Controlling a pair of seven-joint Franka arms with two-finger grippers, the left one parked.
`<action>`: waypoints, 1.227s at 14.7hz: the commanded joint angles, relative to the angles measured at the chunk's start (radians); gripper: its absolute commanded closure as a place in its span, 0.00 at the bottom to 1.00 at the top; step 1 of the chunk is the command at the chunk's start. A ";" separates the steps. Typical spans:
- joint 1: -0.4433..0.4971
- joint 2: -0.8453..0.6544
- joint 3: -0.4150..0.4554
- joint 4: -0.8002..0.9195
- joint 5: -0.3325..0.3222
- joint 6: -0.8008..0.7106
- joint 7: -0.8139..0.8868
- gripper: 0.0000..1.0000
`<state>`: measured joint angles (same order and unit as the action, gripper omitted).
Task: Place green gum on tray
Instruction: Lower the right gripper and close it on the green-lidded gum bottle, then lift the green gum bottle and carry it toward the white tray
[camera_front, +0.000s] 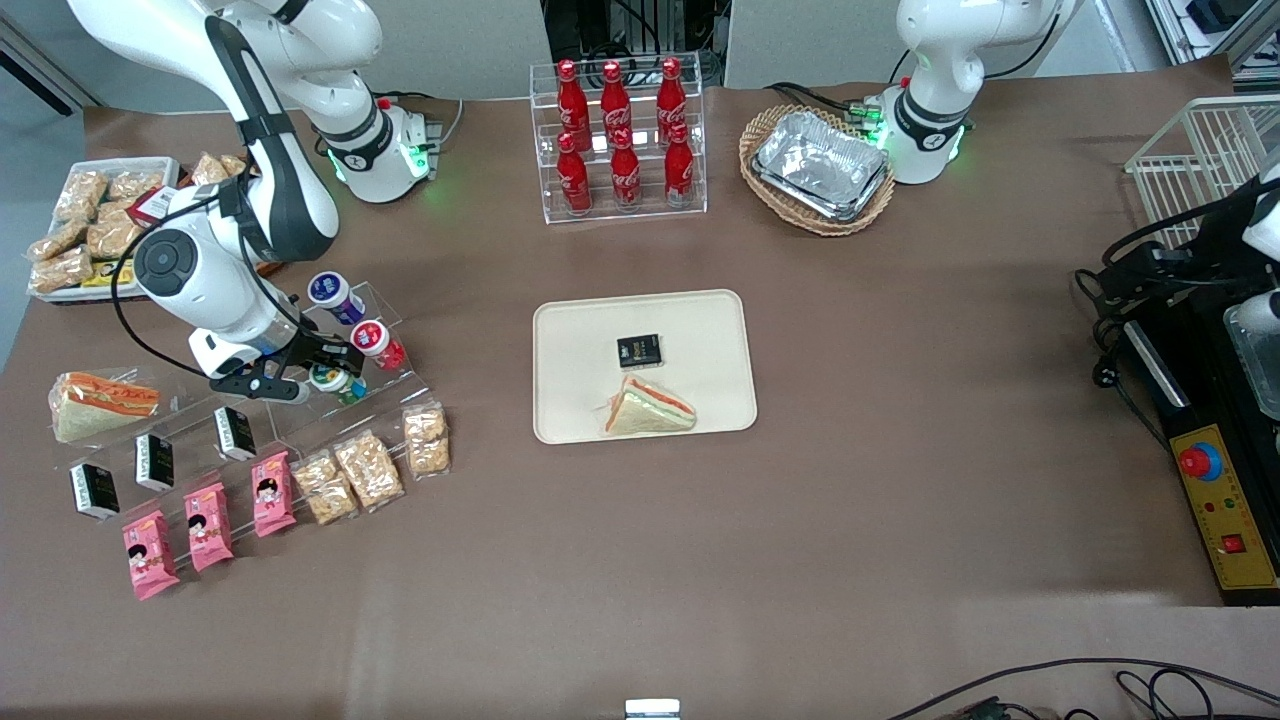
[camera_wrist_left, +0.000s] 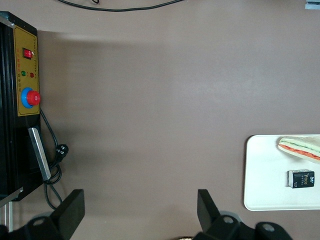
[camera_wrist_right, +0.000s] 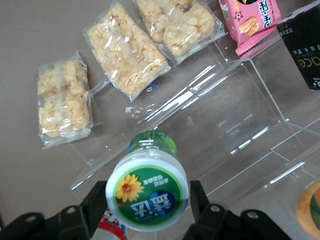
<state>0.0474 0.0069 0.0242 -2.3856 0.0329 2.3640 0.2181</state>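
Brown tabletop, fingers (camera_wrist_right: 147, 207) closing on cylindrical green gum (camera_wrist_right: 147, 191)

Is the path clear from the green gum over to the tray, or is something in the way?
Nothing visible blocks it. The hand sits around the green gum at the acrylic rack; only bare tablecloth lies between there and the tray. A sandwich and black packet occupy part of it.

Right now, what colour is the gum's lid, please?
White with green print, clearest in the right wrist view: green gum, between gripper fingers.
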 joint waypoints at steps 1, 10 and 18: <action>0.005 0.012 0.000 -0.003 0.013 0.032 0.013 0.30; 0.002 -0.024 0.000 0.005 0.013 0.009 0.013 0.59; 0.000 -0.212 0.000 0.227 0.001 -0.438 -0.037 0.59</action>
<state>0.0471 -0.1543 0.0240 -2.2525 0.0326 2.0812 0.2094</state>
